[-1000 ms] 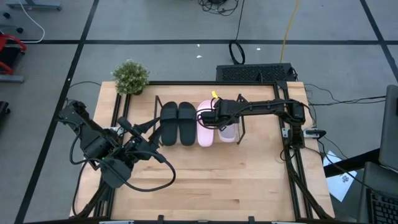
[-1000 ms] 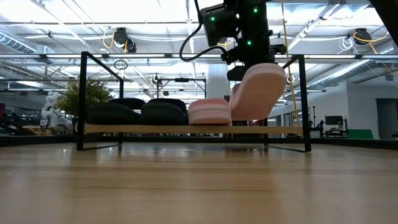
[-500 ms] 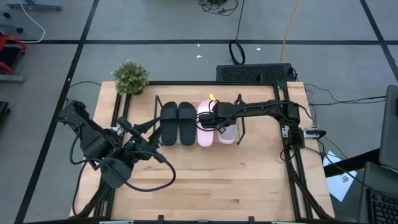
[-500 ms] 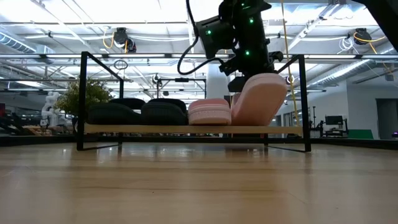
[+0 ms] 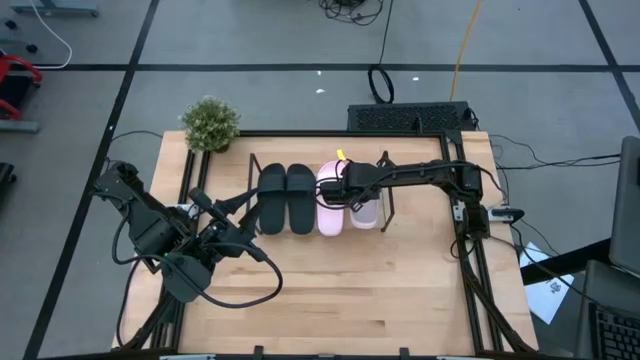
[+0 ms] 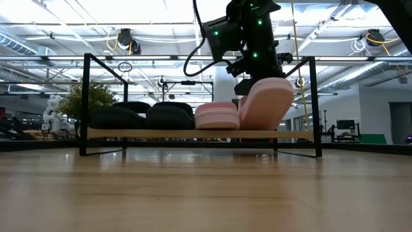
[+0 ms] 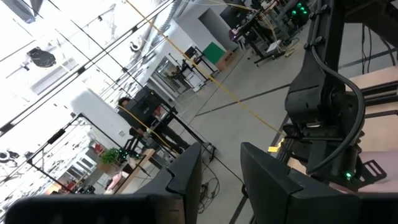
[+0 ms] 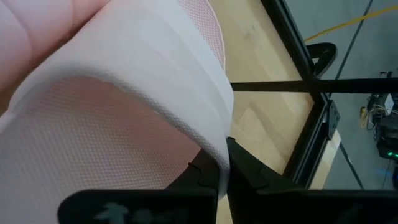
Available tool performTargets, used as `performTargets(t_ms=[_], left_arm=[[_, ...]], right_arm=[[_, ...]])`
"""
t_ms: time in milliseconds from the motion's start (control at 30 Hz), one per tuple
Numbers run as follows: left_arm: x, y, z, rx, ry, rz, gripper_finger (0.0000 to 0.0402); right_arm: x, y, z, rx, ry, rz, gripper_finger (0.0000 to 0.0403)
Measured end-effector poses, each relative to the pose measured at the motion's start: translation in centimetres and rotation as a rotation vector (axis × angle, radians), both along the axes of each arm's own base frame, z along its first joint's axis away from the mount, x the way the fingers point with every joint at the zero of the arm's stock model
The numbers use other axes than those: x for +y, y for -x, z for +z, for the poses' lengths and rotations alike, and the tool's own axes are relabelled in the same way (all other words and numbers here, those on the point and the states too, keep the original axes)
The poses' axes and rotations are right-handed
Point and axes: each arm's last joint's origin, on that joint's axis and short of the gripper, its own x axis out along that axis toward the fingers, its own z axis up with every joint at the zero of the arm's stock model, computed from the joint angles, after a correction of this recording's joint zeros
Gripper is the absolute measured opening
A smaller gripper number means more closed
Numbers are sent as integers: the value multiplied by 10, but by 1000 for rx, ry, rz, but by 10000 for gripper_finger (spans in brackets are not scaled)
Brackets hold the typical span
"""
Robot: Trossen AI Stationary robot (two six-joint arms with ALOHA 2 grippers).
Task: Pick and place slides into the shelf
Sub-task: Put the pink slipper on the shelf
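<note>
Centre of the high view: we count two black slides [image 5: 286, 198] lying flat side by side on the shelf [image 5: 252, 164], and a pink slide [image 5: 329, 210] flat just to their right. The fourth slide [image 6: 267, 103], also pink, sits at the right end of the row, tilted up on one edge in the low view, its lower edge at the shelf's base, touching its flat neighbour.

The right gripper [image 5: 347, 183] reaches in from the right of the frame and is clamped on that tilted slide; in the right wrist view we see its dark fingers [image 8: 242, 169] pinching the broad pink strap [image 8: 124, 124], which fills most of that picture.

The left gripper [image 7: 217, 174] waits at lower left of the high view, over the table [image 5: 380, 290], fingers parted and empty.

We judge the slide light, foam-like and somewhat flexible: the strap looks thick and textured, so likely grippy, not fragile. The strap's arch is the natural hold; the sole looks too broad for the jaws. A hold on one strap edge lets the sole hang and tip, as here.
</note>
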Motion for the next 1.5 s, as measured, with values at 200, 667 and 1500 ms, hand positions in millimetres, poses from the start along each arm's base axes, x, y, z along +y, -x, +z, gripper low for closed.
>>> performTargets(t_ms=[200, 667, 1500], left_arm=[[0, 0, 0, -1, 0, 0, 118], [0, 0, 0, -1, 1, 0, 118], [0, 0, 0, 0, 1, -1, 118]], right_arm=[[0, -1, 0, -13, -1, 5, 3], [1, -4, -2, -25, -64, 24, 24], [2, -3, -2, 22, -117, 81, 41]])
